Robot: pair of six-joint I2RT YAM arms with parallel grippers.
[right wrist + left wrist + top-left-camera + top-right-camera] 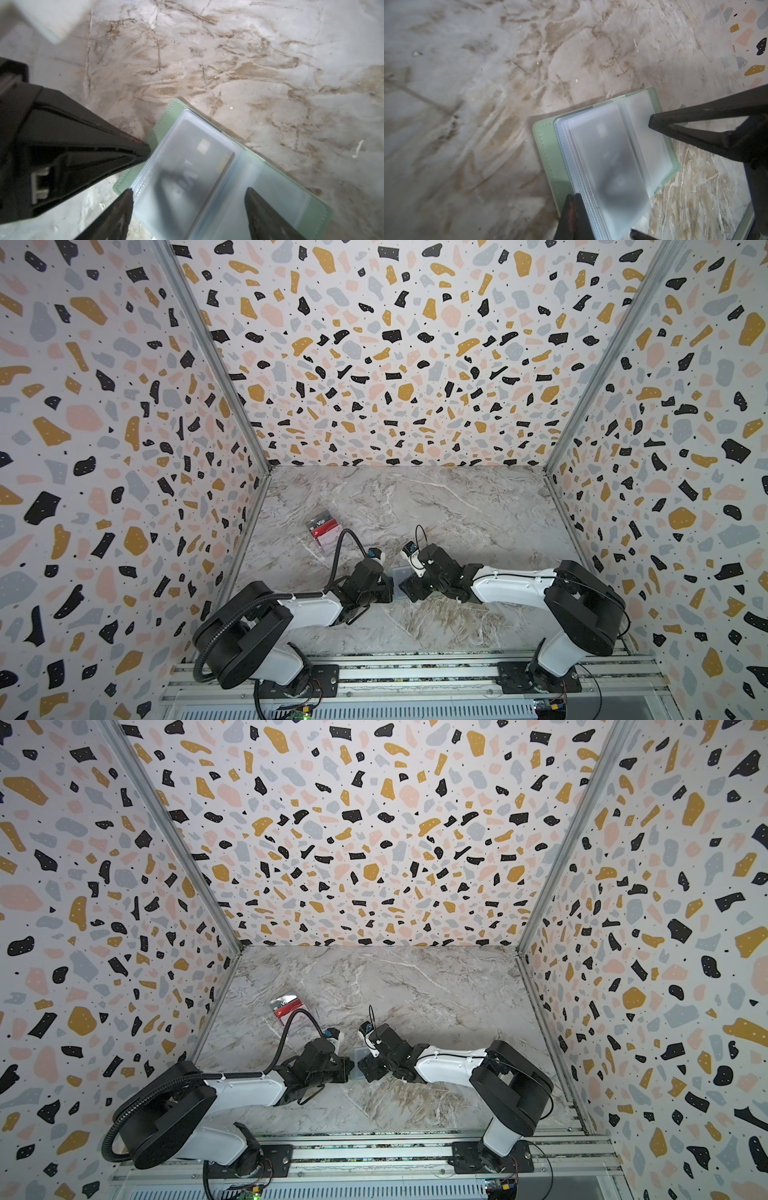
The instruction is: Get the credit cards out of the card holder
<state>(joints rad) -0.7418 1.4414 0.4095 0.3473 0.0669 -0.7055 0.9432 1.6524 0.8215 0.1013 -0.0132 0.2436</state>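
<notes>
We count 1 holder (546,149), 1 clear box (326,533), 1 card (193,166) seen for certain, and 2 hands: left hand (145,152) and right hand (189,192).

Position: the holder lies open, green cover down, on the desk (457,510) near the front middle, between the 2 hands. The box lies well apart from it, further back on the left.

Left hand: fingers pressed together to 1 point. That point rests at the holder's edge, where the cover meets the sleeves (652,158). Whether it pinches a sleeve edge we cannot tell.

Right hand: fingers spread wide over the open holder, 1 to each side of the top sleeve. In the left wrist view, 1 fingertip (654,122) sits at the other sleeve page; contact we cannot confirm. It holds nothing.

Contents: the holder's top sleeve holds the dark card, printed "Vip", blurred behind the plastic. The box shows dark, red and white print with "Vip"; we cannot count what is in it.
</notes>
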